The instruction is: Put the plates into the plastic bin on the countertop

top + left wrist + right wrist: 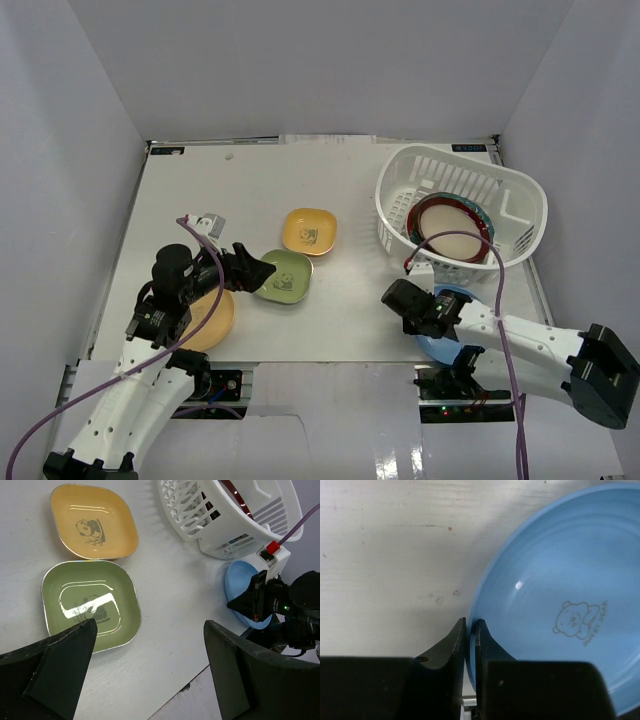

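the plastic bin (450,165) sits at two o'clock on the surface (340,300), holding a dark-red rimmed plate (452,232) with a teal one (484,214) edging out behind it (anything beneath is hidden). at five o'clock the right claw (471,630) is pinched shut on the rim of the blue plate (560,605), half covered by its arm. the left claw (150,625) hangs wide open and empty by the green dish (284,276), with the yellow dish (308,230) at its twelve o'clock. a round yellow plate (212,318) peeks from under the left arm.

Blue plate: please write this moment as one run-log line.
right tool shut on blue plate rim | left tool open beside green plate | plastic bin holds plates
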Robot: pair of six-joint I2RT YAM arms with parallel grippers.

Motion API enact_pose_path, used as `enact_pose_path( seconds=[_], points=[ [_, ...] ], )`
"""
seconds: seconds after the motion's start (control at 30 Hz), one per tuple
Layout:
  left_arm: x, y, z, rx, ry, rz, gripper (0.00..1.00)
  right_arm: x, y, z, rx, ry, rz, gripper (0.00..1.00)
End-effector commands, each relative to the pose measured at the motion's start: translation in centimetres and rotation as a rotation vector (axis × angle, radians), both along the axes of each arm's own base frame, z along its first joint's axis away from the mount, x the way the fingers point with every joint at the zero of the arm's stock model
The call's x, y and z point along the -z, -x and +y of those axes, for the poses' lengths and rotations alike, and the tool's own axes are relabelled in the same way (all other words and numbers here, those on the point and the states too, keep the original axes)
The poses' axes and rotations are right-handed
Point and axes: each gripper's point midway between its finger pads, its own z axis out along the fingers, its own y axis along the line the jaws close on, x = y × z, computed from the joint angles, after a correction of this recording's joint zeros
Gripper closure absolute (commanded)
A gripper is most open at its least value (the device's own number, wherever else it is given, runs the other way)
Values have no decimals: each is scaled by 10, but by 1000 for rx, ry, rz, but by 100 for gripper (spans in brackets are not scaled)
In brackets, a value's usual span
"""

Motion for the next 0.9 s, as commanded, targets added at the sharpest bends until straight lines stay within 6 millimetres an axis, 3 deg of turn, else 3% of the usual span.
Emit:
enact_pose_path(
  seconds=[0.0,0.03,0.1,0.13,0.2,0.23,0.27,0.33,0.37,0.5,0.53,0.57,0.6,0.63,0.67,0.73,0.77,0.8,0.83,0.87],
  points=[
    [-5,-2,2,-24,3,-3,2,-14,11,31,-67,-15,0,92],
    [-7,-2,1,-25,15,2,2,-39,7,58,-106,-74,-25,92],
    [-17,-3,1,-28,24,-18,2,-58,27,98,-280,-96,6,92],
    [-26,-6,4,-40,15,-48,2,-96,38,133,-396,-162,-33,92],
    [-36,-9,8,-63,-5,-80,2,-125,40,157,-457,-127,-96,92],
    [-37,-12,14,-97,-27,-83,2,-175,38,180,-467,-199,-166,92],
    [-40,-14,18,-112,-46,-103,2,-193,41,186,-491,-187,-203,92],
    [-43,-17,25,-152,-66,-110,2,-221,26,179,-469,-107,-295,92],
    [-42,-16,26,-156,-64,-114,2,-247,19,181,-450,-137,-349,92],
    [-21,-12,28,-160,-73,-84,2,-310,-26,150,-349,-118,-559,92],
    [-18,-11,29,-163,-75,-78,2,-318,-36,142,-332,-108,-587,92],
    [-15,-11,28,-161,-76,-71,2,-323,-59,117,-256,-74,-610,92],
    [-13,-11,28,-160,-73,-66,2,-327,-76,104,-237,-32,-640,92],
    [-14,-11,27,-159,-73,-69,2,-323,-91,91,-206,-3,-644,92],
    [-13,-12,27,-159,-74,-69,2,-303,-117,58,-134,36,-606,92],
    [-12,-11,26,-146,-75,-67,2,-304,-148,38,-95,42,-672,92],
    [-11,-10,24,-137,-73,-65,2,-299,-166,5,-4,64,-674,92],
    [-11,-9,22,-124,-70,-67,2,-279,-174,1,-25,49,-637,92],
    [-10,-8,21,-118,-67,-65,2,-278,-186,-7,-11,37,-655,92],
    [-10,-8,21,-118,-67,-65,2,-265,-200,-23,13,19,-619,92]
  ],
)
